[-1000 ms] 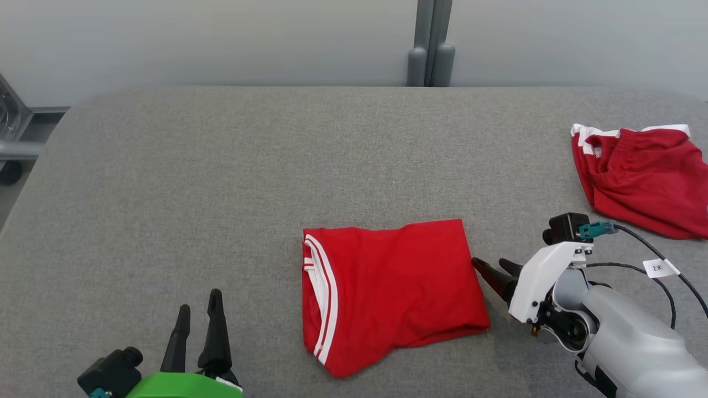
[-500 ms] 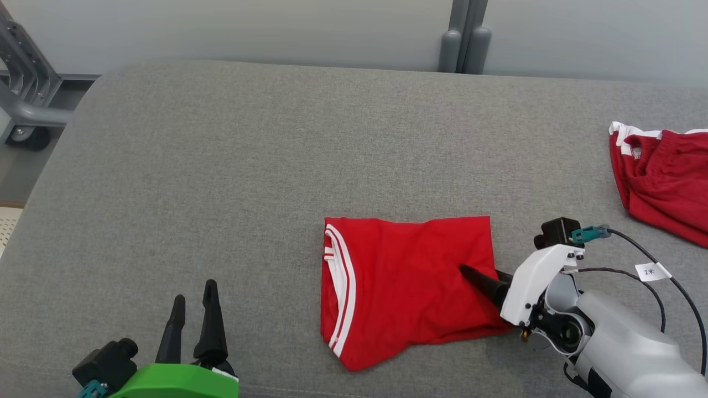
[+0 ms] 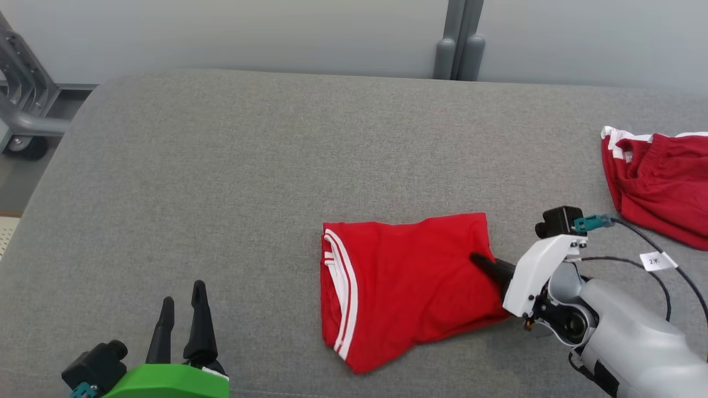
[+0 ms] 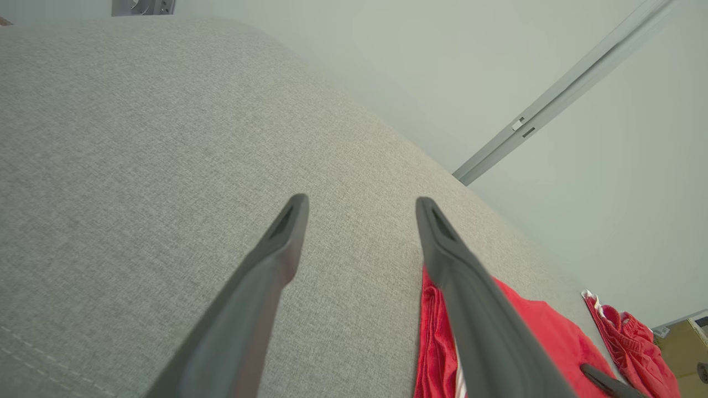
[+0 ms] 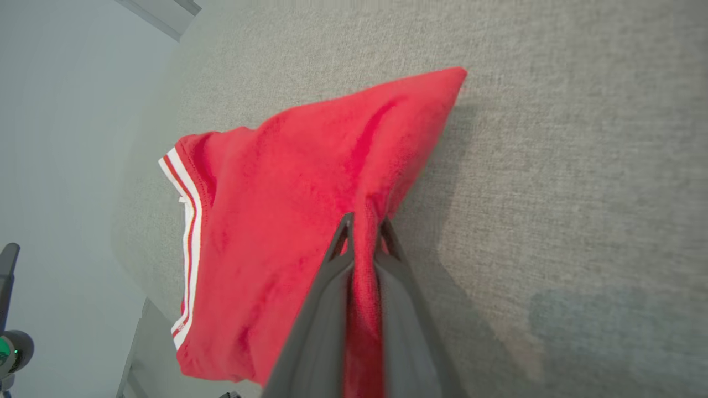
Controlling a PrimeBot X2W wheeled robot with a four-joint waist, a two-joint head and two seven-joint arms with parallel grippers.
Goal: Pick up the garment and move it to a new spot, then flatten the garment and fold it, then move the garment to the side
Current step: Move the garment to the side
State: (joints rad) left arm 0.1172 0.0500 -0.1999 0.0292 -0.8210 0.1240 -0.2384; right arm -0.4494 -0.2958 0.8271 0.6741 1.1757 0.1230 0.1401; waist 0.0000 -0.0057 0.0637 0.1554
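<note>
While the right gripper [image 3: 482, 264] reaches in from four o'clock, its two dark fingers are pinched together on the right-hand edge of the red garment [image 3: 409, 287]. The right wrist view makes it plain: a ridge of red cloth is squeezed between the jaws of the right gripper [image 5: 365, 221], and the fabric tents up a little toward them. That's a grip, folks, not a touch!

The garment lies just below the middle of the grey padded surface [image 3: 221, 166], around five o'clock from centre in the head view. It's a compact folded block, with the white-striped hem [image 3: 345, 298] on its nine o'clock side. It looks folded already, so the pick-up, flattening and folding read as done.

What's left, by my reckoning, is the last leg: carrying this bundle off to the side and letting go. The fold could slump if it's dragged by one edge alone.

Down at seven o'clock the left gripper [image 3: 182, 294] hovers over bare fabric, jaws spread wide and holding nothing. Out at three o'clock, well apart, a second red garment [image 3: 658, 182] sits crumpled at the surface's edge.
</note>
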